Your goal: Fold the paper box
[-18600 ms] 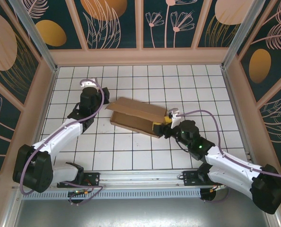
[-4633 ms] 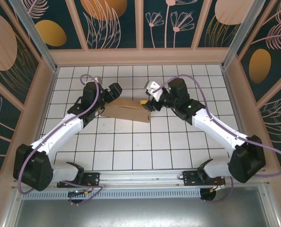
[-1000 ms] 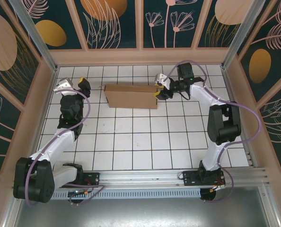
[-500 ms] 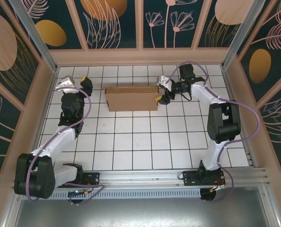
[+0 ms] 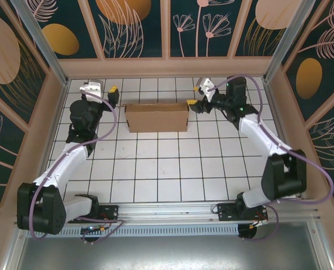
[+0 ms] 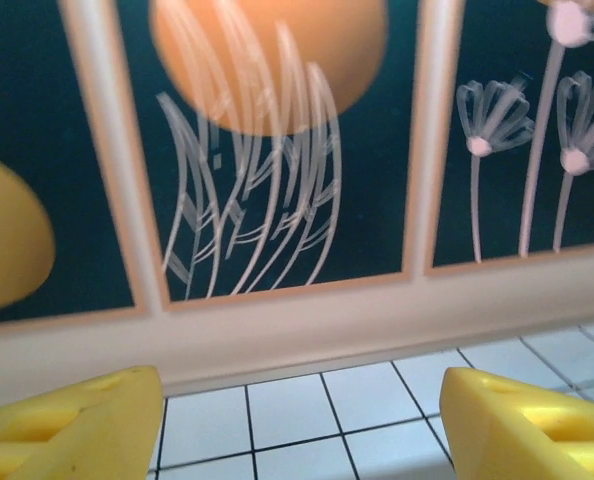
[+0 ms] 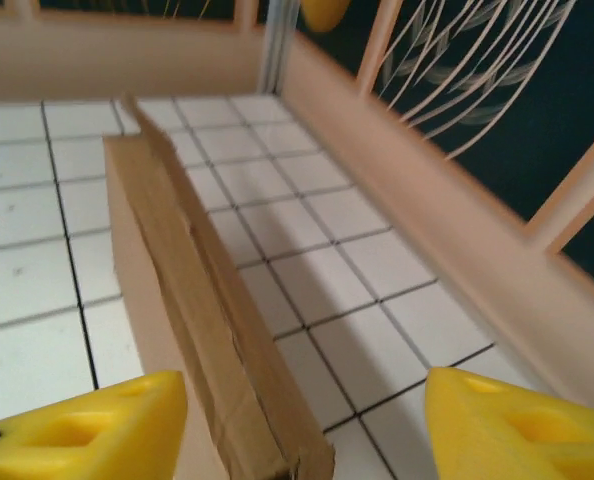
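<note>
Resting on table (image 5: 167, 169): box (image 5: 157, 117) | left gripper (image 6: 297, 425): wide, empty | right gripper (image 7: 302, 425): wide, astride box's end edge, not clamped

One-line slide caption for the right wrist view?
Open right gripper flanks the near end of an upright wall of the paper box on the tiled table.

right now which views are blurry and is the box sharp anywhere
Top external: sharp, evenly lit, the paper box crisp. Left wrist: back wall mural smeared and soft. Right wrist: box edge fairly clear, the side wall and the near yellow jaws out of focus.
</note>
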